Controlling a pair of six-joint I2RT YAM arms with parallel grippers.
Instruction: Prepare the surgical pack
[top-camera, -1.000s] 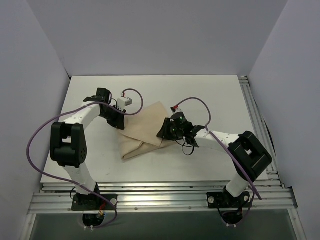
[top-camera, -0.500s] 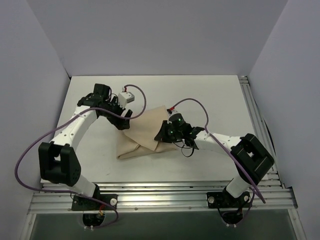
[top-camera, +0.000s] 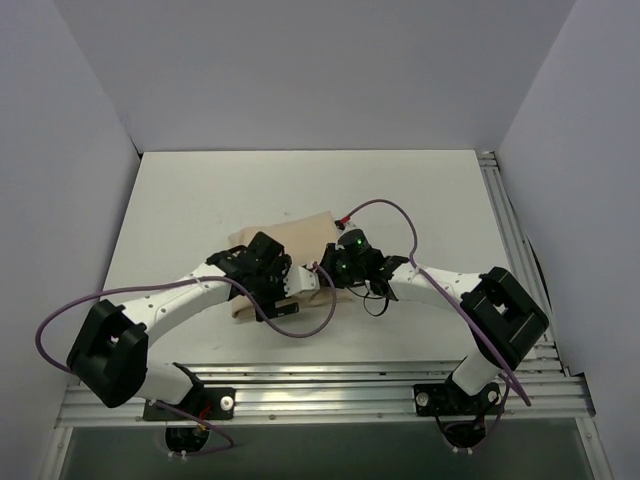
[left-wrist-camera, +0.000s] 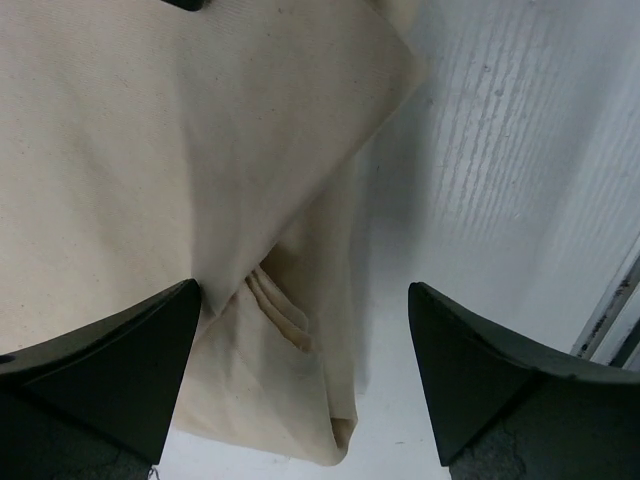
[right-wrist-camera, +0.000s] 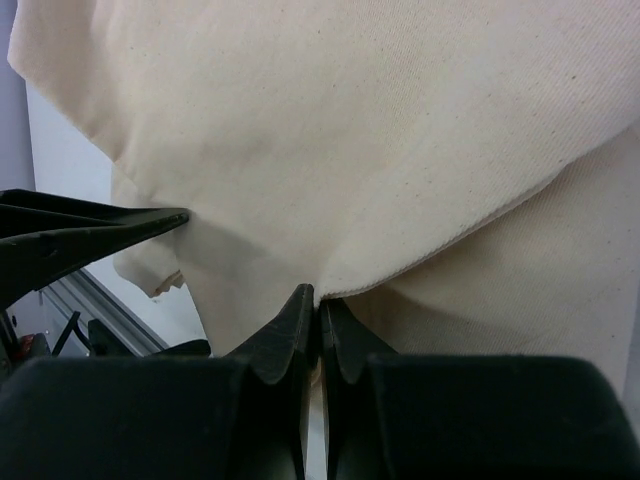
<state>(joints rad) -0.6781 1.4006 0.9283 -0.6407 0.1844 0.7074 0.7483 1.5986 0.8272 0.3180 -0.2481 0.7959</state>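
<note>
The surgical pack (top-camera: 300, 232) is a tan cloth bundle folded on the white table; nothing of its contents shows. My left gripper (top-camera: 288, 298) hovers over the bundle's near left corner. In the left wrist view it (left-wrist-camera: 302, 300) stands wide open over layered folds of the cloth (left-wrist-camera: 200, 150), with nothing between its fingers. My right gripper (top-camera: 325, 268) is at the bundle's right side. In the right wrist view it (right-wrist-camera: 320, 297) is shut, pinching the hemmed edge of a cloth flap (right-wrist-camera: 350, 120). One left finger (right-wrist-camera: 100, 225) shows close by on the left.
An aluminium rail (top-camera: 320, 385) runs along the table's near edge and shows at the right in the left wrist view (left-wrist-camera: 610, 320). White walls close in the back and sides. Purple cables (top-camera: 385, 205) loop over both arms.
The left arm let go and swung from the cloth's far left side to its near side, jaws opening wide. The right gripper closed on the cloth edge. The bundle shifted and looks more compact.
</note>
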